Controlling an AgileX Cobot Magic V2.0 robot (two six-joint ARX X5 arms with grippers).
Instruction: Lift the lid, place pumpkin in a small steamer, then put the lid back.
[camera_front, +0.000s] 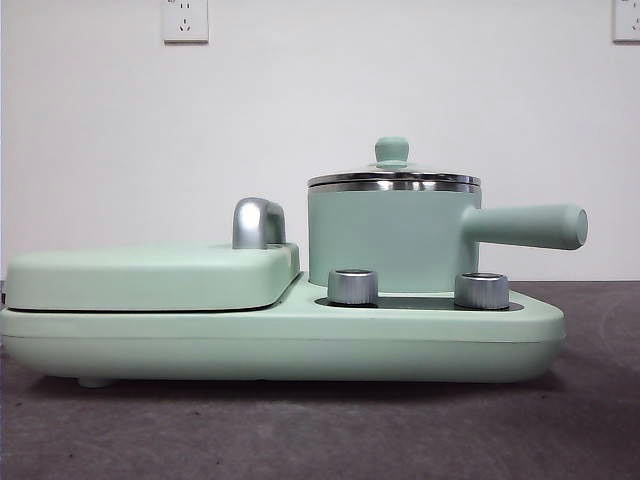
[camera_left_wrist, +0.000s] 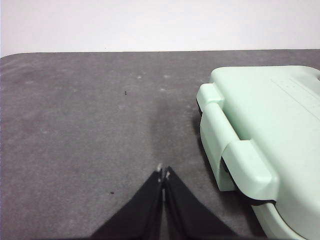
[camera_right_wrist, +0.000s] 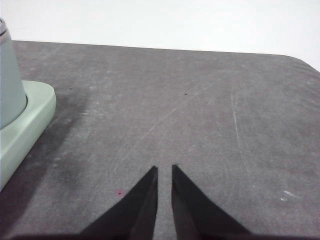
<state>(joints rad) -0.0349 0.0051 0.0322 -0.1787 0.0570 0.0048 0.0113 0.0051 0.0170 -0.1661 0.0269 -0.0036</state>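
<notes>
Lid (camera_front: 394, 178) seated on the pot (camera_front: 385, 240), knob up, steel rim flush all round; nothing lifted yet. Pot stands on the right half of the cooker base (camera_front: 280, 345), handle pointing to 3 o'clock in the front view. Pumpkin not in any view.

Right gripper (camera_right_wrist: 164, 170) hangs low over bare mat, jaws nearly closed with a thin gap, empty. Pot wall and base edge lie at its 9 to 10 o'clock, near. Judged the nearer arm for the lid.

Left gripper (camera_left_wrist: 164, 172) pinched closed, empty, just beside the hinged griddle cover (camera_left_wrist: 270, 130), at its 2 o'clock.

Dark grey mat (camera_front: 320, 430), scuffed; plain white wall behind, two sockets high up.
</notes>
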